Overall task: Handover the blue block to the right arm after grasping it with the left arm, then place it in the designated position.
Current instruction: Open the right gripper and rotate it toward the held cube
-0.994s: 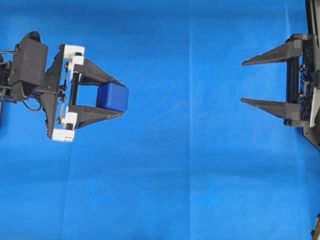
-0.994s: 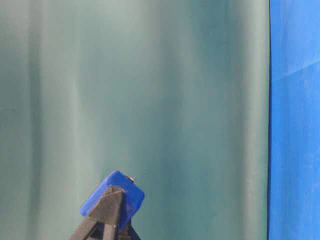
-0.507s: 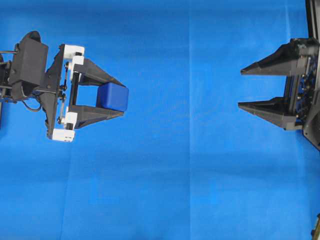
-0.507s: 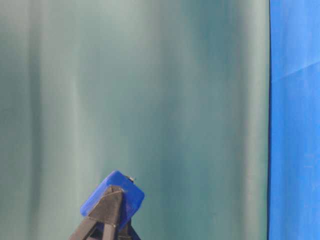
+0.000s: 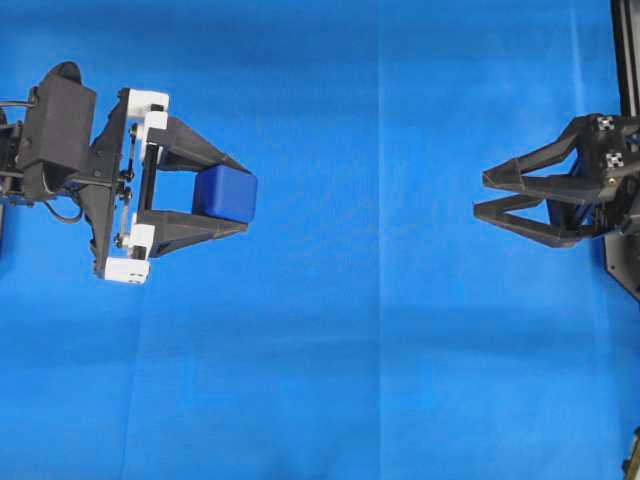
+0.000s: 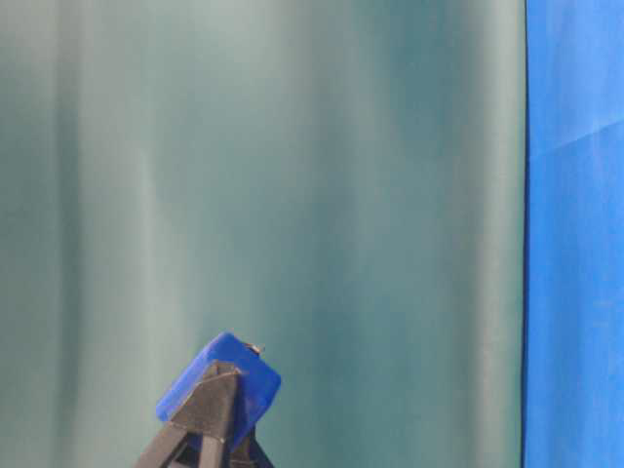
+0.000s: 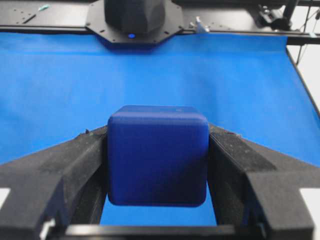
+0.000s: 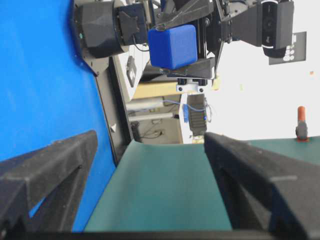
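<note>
Overhead view: left arm's black, white-blocked gripper (image 5: 238, 193) clamps the small dark-blue rounded cube (image 5: 225, 193) above the blue cloth (image 5: 380, 350); right arm's black gripper (image 5: 482, 195) stands wide apart, well clear.

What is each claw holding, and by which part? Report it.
The left claw holds the blue block by two opposite side faces, pinched between its fingers near their tips. The right claw is open and holds nothing.
</note>
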Controlling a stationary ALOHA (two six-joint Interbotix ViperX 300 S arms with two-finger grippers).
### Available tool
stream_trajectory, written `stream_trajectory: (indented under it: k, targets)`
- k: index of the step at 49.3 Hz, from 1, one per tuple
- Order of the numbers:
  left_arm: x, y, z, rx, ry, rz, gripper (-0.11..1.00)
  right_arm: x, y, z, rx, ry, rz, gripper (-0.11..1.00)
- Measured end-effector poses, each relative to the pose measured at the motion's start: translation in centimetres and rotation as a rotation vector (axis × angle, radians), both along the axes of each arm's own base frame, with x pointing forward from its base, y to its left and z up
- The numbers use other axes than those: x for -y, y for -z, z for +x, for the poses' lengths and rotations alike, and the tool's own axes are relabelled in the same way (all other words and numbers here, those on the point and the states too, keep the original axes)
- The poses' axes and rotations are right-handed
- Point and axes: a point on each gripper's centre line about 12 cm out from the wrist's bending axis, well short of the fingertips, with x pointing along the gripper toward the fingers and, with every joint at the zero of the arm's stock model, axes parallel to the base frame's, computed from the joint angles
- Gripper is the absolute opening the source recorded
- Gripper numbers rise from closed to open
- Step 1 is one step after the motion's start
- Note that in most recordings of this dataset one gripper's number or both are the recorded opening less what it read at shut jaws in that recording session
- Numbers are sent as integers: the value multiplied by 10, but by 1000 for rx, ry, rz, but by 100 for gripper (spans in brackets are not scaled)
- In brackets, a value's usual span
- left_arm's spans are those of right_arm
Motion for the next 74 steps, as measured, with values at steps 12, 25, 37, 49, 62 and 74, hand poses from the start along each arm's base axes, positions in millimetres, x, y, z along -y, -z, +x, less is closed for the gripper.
stream_trajectory:
  k: [12, 25, 37, 49, 62, 74]
  targets:
    - [0, 0, 0, 0, 0, 0, 48, 0, 0, 0, -1, -1, -6, 96]
    - [0, 0, 0, 0, 0, 0, 48, 0, 0, 0, -1, -1, -6, 96]
    - [0, 0, 0, 0, 0, -2, 48, 0, 0, 0, -1, -1, -9, 96]
    - [0, 0, 0, 0, 0, -3, 48, 0, 1, 0, -1, -2, -7, 96]
    - [0, 0, 0, 0, -1, -5, 48, 0, 0, 0, 0, -3, -9, 96]
    - [0, 0, 0, 0, -1, -8, 48, -2, -4, 6, 9, -15, -4, 95]
